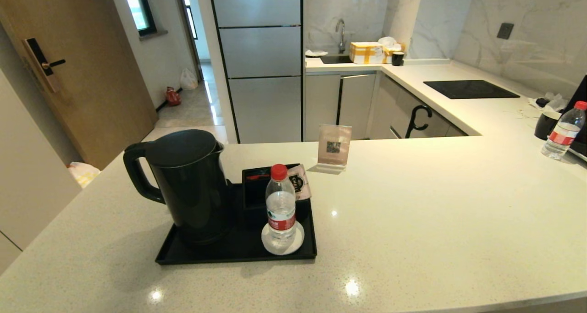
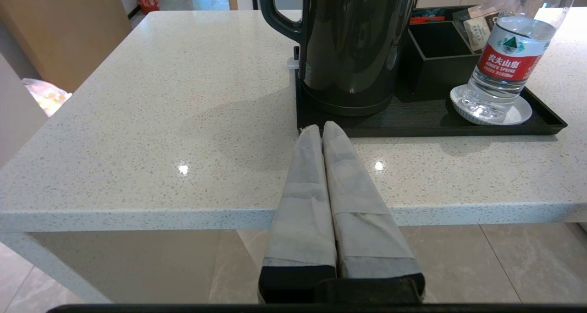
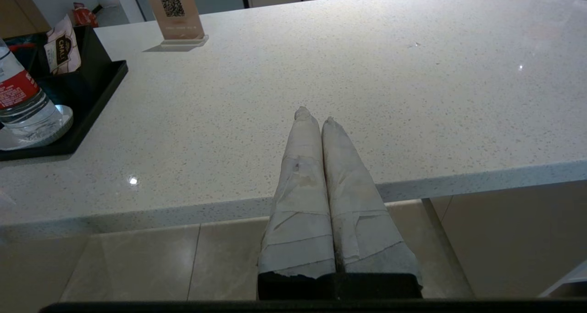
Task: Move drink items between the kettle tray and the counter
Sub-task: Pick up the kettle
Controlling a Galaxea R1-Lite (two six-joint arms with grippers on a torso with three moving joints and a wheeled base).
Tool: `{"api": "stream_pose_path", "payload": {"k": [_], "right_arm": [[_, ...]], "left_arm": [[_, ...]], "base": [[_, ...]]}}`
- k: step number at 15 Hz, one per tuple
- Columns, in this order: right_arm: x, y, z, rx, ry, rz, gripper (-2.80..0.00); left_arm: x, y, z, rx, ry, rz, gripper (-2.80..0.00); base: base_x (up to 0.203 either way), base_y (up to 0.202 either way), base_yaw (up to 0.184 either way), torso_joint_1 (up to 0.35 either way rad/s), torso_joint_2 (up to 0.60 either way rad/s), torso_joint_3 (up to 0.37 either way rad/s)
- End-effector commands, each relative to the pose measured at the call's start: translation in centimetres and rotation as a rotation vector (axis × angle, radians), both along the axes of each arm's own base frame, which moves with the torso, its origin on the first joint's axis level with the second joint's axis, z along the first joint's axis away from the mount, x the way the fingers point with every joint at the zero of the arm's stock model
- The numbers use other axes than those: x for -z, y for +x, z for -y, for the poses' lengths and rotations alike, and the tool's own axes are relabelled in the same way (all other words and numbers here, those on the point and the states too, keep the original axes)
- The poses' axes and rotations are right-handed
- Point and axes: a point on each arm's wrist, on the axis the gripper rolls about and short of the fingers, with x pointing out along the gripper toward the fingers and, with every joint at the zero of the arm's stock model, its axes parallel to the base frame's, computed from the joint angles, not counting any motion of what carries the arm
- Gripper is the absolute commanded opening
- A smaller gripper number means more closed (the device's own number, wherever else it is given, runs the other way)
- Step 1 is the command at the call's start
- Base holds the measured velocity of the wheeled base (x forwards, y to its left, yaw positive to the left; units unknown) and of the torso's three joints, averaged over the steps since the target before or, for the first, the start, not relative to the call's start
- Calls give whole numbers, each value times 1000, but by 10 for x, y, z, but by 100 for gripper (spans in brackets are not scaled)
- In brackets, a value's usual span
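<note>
Left gripper [image 2: 320,129] fingers closed, empty, at counter [image 1: 412,221] edge | kettle [image 2: 353,42] upright on tray [image 2: 545,123] straight ahead, nearer left | right gripper [image 3: 314,116] closed; bottle [image 3: 20,97] off leftward

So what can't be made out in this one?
- Kettle base: hidden under the kettle, head and left wrist views.
- Compartment box contents: too dark, head view.
- Kettle lid: cut off by the top edge, left wrist view.
- Second bottle label: too small, head view.

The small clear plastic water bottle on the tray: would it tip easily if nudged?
Probably: the small clear plastic water bottle is tall, narrow and stands on a raised white round coaster. Looking nearly full, it likely feels fairly heavy; its smooth wall may be slippery.
</note>
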Motion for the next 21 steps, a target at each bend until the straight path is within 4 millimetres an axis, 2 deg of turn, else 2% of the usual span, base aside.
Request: {"api": "stream_pose_path", "payload": {"k": [1, 21], "right_arm": [[0, 0, 0, -1, 0, -3, -280], [0, 0, 0, -1, 0, -3, -280]], "left_arm": [[0, 0, 0, -1, -1, -1, -280], [0, 0, 0, -1, -1, -1, -280]], "base": [[0, 0, 0, 0, 0, 0], [0, 0, 0, 0, 0, 0]]}}
